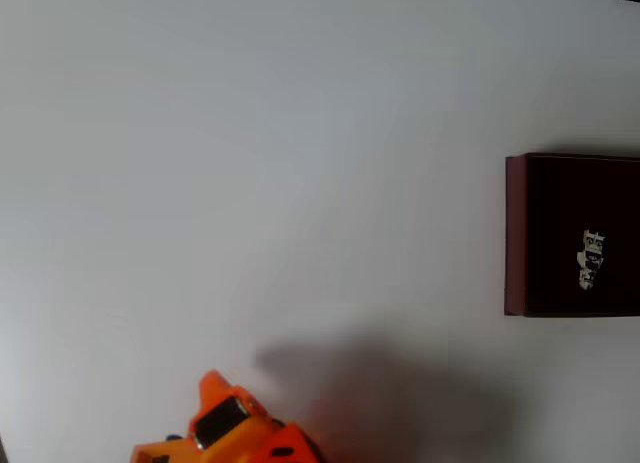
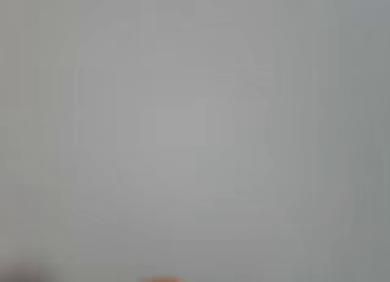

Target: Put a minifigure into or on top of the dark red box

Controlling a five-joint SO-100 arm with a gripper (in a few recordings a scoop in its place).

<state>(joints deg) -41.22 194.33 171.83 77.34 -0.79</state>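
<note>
The minifigure [image 1: 592,259] lies inside the dark red box [image 1: 516,233] at the right edge of the overhead view, its long axis running up-down in the picture. The orange hand [image 1: 228,423] sits well apart, low left over the white worktop [image 1: 250,163]; whether its fingers are apart cannot be told, and nothing shows in its grip. The task looks done.

Item: we record one plain white table top [image 1: 250,163], matte and unmarked, running to every edge of the overhead view. Light: we note soft, even lighting, with a blurred grey shadow [image 1: 400,393] on the surface near the bottom edge. Wrist view: we log the same pale surface, blurred.
</note>
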